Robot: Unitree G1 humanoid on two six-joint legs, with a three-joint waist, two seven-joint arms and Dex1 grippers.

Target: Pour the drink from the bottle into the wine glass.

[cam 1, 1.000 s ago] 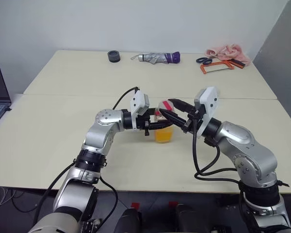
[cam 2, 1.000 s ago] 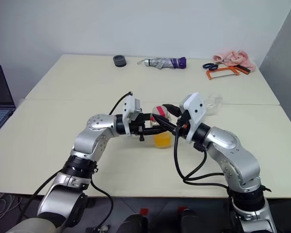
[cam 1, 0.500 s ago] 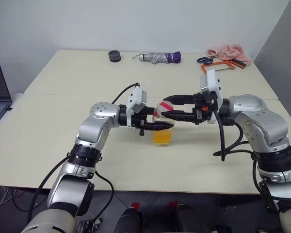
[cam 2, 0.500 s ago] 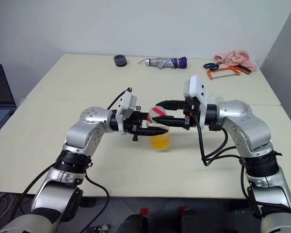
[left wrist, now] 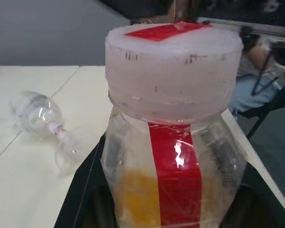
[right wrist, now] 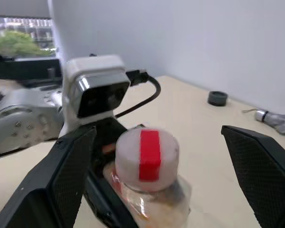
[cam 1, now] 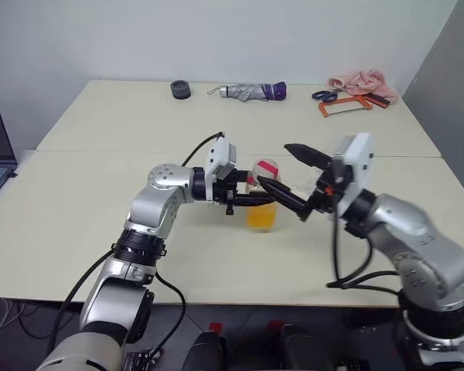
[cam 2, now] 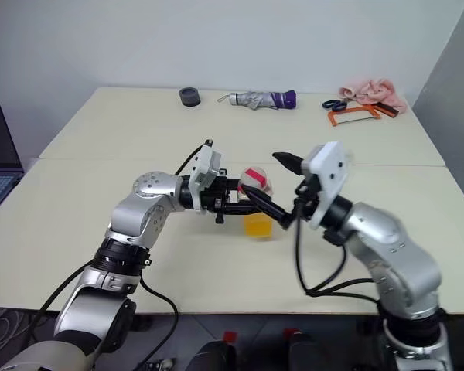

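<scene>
The small clear squarish plastic bottle [cam 1: 263, 202] with red label strip and pink-and-white cap was held upright above the middle of the cream bench [cam 1: 77, 193], its bright orange-yellow drink [cam 1: 261, 216] low inside. The left gripper [cam 1: 251, 198] reached in level from nine o'clock, fingers clamped on the bottle's body. The right gripper [cam 1: 294, 179] stood at three o'clock, fingers wide apart, level with the still-fitted cap [right wrist: 147, 153], holding nothing. The clear stemmed wine glass [left wrist: 42, 118] lay on its side, well apart. Judgement: uncapping falls to the right gripper.
</scene>
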